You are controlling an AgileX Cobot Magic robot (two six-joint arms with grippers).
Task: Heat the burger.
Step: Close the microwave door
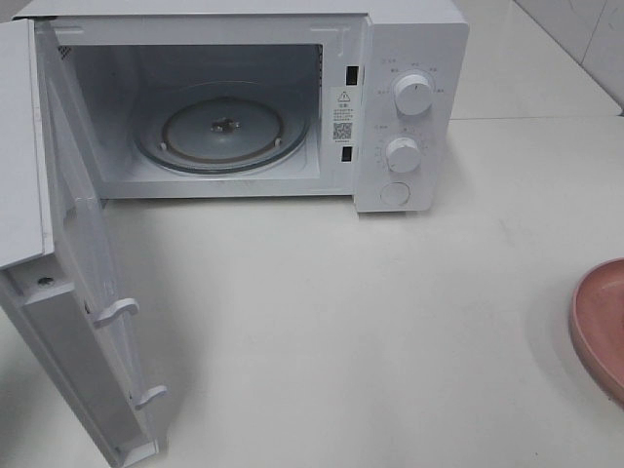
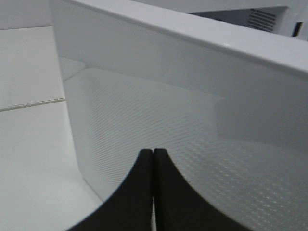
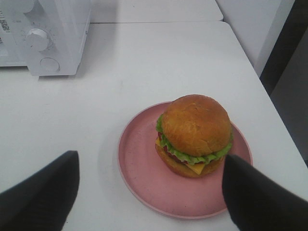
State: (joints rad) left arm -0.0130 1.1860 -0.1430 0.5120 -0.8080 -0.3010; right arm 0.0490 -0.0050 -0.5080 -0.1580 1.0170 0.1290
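Right tool (image 3: 150,192) spread wide, nothing between its fingers (image 3: 41,195), hovering above the near part of the pink plate (image 3: 144,187). Burger (image 3: 195,137) sits upright on that plate, a bit toward the plate's right side, bun on top, lettuce and cheese showing; not touched by either finger. Plate rests near the right edge of the tabletop (image 1: 370,322); in the high view only its rim (image 1: 600,327) shows at the right edge, burger out of frame there. Left tool (image 2: 153,187) pinched fully together, holding nothing, tips just beside the perforated outer face of the microwave door (image 2: 183,144); contact unclear. Door (image 1: 83,292) swung wide open at the tabletop's near-left. Microwave (image 1: 409,107) at the far edge, cavity showing a glass turntable (image 1: 222,132), two knobs (image 1: 412,96) on the right panel.
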